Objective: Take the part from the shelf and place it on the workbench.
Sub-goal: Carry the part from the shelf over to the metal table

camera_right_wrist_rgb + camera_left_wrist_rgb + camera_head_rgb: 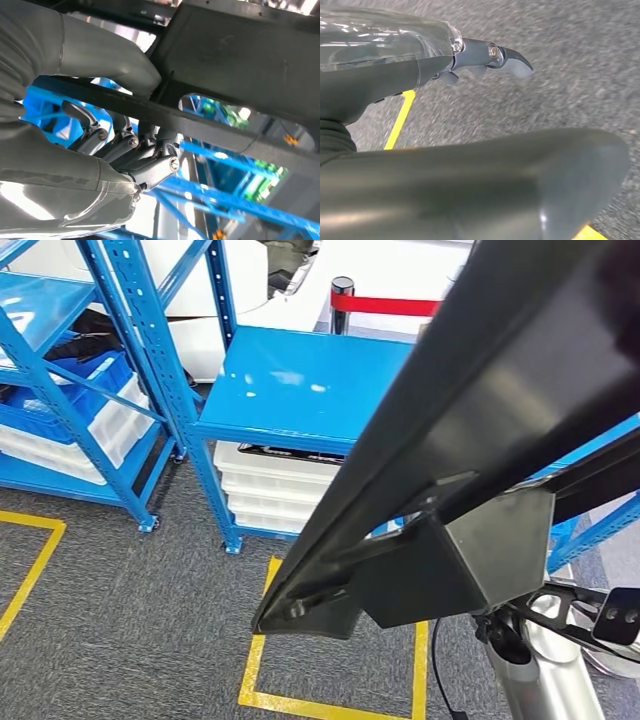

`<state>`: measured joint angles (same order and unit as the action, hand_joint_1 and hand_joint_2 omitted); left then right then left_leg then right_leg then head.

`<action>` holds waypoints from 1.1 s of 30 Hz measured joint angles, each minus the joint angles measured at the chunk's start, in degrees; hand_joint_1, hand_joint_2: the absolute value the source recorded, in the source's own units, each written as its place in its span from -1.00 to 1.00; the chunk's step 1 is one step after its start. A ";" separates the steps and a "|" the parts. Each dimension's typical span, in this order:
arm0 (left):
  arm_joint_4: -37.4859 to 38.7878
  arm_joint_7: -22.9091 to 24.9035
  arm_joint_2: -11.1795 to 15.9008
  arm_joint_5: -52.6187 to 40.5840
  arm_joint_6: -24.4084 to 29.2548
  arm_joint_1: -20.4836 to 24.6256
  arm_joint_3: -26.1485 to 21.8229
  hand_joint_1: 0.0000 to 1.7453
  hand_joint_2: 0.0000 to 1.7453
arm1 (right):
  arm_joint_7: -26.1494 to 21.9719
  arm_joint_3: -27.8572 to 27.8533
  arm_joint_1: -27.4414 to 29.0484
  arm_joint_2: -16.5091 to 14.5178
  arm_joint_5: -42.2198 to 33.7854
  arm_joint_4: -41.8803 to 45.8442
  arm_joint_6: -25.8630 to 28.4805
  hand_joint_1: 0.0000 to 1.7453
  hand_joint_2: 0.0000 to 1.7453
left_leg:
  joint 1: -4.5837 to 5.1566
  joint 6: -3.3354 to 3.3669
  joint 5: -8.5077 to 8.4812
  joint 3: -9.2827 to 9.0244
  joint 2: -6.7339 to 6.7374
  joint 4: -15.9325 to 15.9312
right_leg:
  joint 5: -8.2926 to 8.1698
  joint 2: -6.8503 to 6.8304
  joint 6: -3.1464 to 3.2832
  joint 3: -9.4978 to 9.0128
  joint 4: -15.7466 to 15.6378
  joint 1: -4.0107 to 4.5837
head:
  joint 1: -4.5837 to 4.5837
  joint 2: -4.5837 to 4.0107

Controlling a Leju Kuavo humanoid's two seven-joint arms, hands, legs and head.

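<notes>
Black metal part (483,440): long dark frame, runs diagonally across head view from upper right down to lower centre; triangular bracket plate near its low end. Off the shelf, held up in the air above the carpet, close to the camera.
Right hand (124,145): thumb on one side of a black bar of the part, dark fingers (113,147) curled round the other side. Clamped on the bar, so it carries the part.
Right arm (540,675): silver tube at lower right of head view, under the part's bracket.
Left hand (433,70): seen from its wrist view, hanging over the carpet. Nothing in it. One dark finger (497,55) sticks out roughly straight, thick grey thumb (531,185) well apart from it. Reads as spread, holding nothing.
Shelf (302,390): blue steel rack straight ahead, bare blue top deck, white bins (264,490) stacked under it. Part is apart from it, nearer the robot.
Second rack (68,390): blue, at left, with a blue crate (83,380) and white bins on its lower level.
Floor (136,620): grey carpet, yellow tape (260,680) marking a rectangle below the part's low end; another yellow outline at far left.
Background: red belt barrier (385,306) on a black post behind the shelf.
Workbench: cannot tell where it is.
</notes>
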<state>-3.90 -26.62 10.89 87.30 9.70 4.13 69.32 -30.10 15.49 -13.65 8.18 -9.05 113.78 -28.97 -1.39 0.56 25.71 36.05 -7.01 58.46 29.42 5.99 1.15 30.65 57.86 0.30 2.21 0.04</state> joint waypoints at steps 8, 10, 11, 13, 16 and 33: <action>0.05 0.08 0.23 0.00 0.10 -0.20 -0.99 -1.00 1.00 | 0.01 1.84 -0.50 0.10 0.32 -0.63 0.43 1.00 1.00 | 0.08 -2.23 7.48 6.73 6.38 14.55 | -0.61 -7.65 0.54 -0.74 -2.67 -0.23 | 0.23 0.00; 0.05 0.08 0.25 0.00 0.04 -0.38 -1.07 -1.00 1.00 | -0.13 2.08 -0.36 0.11 0.32 -0.82 0.46 1.00 1.00 | -0.03 -2.42 5.46 4.65 6.96 11.82 | -0.41 -9.23 0.34 -0.71 -2.42 -0.22 | 0.23 0.00; 0.05 0.08 0.33 0.00 0.04 -0.42 -1.09 -1.00 1.00 | -0.31 2.16 -0.32 0.12 0.35 -0.85 0.49 1.00 1.00 | -0.02 -2.39 3.68 2.27 7.81 7.69 | -0.21 -9.95 0.14 -0.73 -2.19 -0.22 | 0.23 0.00; 0.05 0.07 0.45 0.00 0.04 -0.29 -1.12 -1.00 1.00 | -0.71 2.36 -0.25 0.15 0.49 -0.86 0.55 1.00 1.00 | 0.40 -1.82 1.58 -1.36 9.65 1.05 | 0.27 -11.16 -0.41 -0.65 -1.63 0.07 | 0.23 0.00; 0.05 0.03 0.46 0.00 0.02 -0.44 -1.13 -1.00 1.00 | -0.95 2.80 -0.17 0.19 0.77 -0.93 0.61 1.00 1.00 | 0.81 -0.75 1.38 -1.82 9.28 -0.46 | 0.55 -12.63 -1.02 -0.66 -1.27 0.29 | 0.16 0.00; 0.14 2.79 -0.05 0.00 0.53 -1.20 -1.13 -1.00 1.00 | -2.73 5.05 1.41 0.35 2.54 -1.78 1.56 1.00 1.00 | 0.12 -1.41 -0.35 0.77 -0.05 -0.04 | 0.43 -2.66 -0.56 -0.48 -1.04 -0.90 | 0.23 0.00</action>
<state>-3.76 -23.83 10.84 87.30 10.23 2.92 68.19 -32.82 20.54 -12.24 8.53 -6.51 112.00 -27.41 -1.27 -0.85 25.36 36.82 -7.06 58.42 29.86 3.33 0.59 30.16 56.82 -0.60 2.45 0.04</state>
